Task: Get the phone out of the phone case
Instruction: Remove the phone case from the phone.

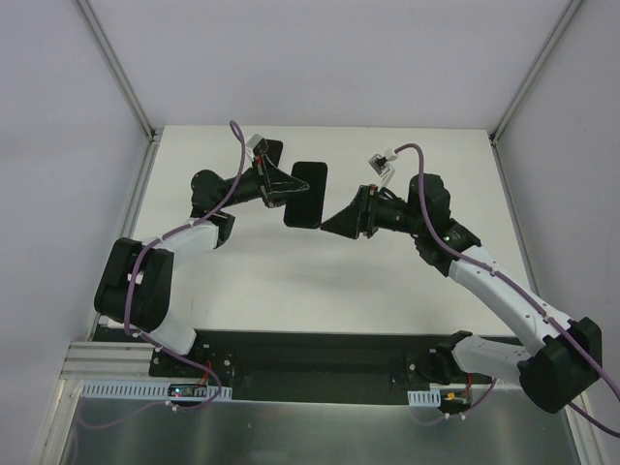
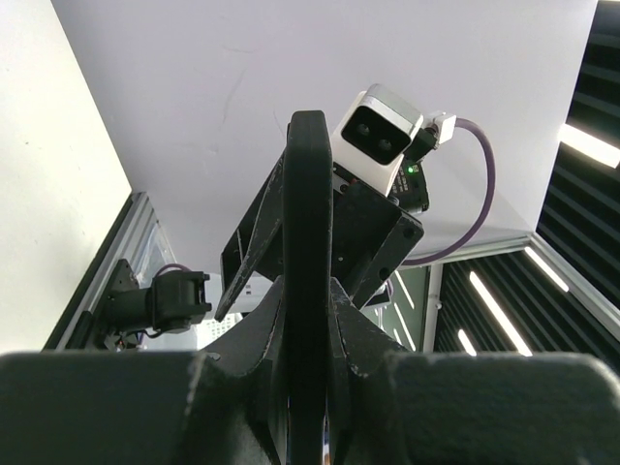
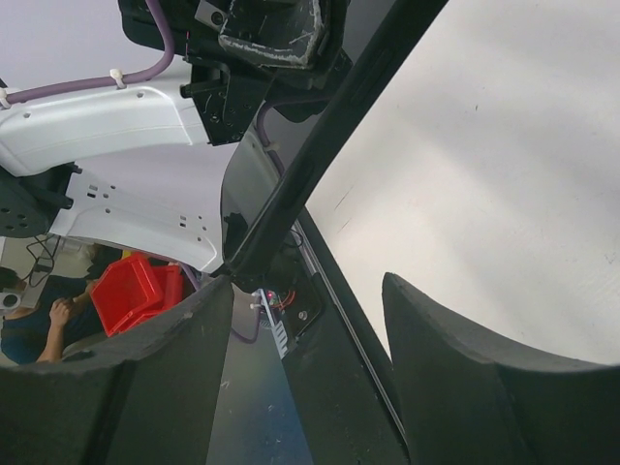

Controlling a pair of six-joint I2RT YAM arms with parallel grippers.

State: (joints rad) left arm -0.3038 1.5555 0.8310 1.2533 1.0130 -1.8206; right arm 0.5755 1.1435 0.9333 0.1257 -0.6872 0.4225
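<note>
I'm seeing the left gripper clamping the black phone case toward the far edge of the bench, about midway along it. The right gripper is pointing at the case's near end, just beside it.

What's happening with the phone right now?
The left gripper is clamped on the phone and holds it up off the table. The phone shows edge-on in the left wrist view. The right gripper is open at the phone's near corner and has not yet closed on it. I can't tell whether the case has started to come off.
</note>
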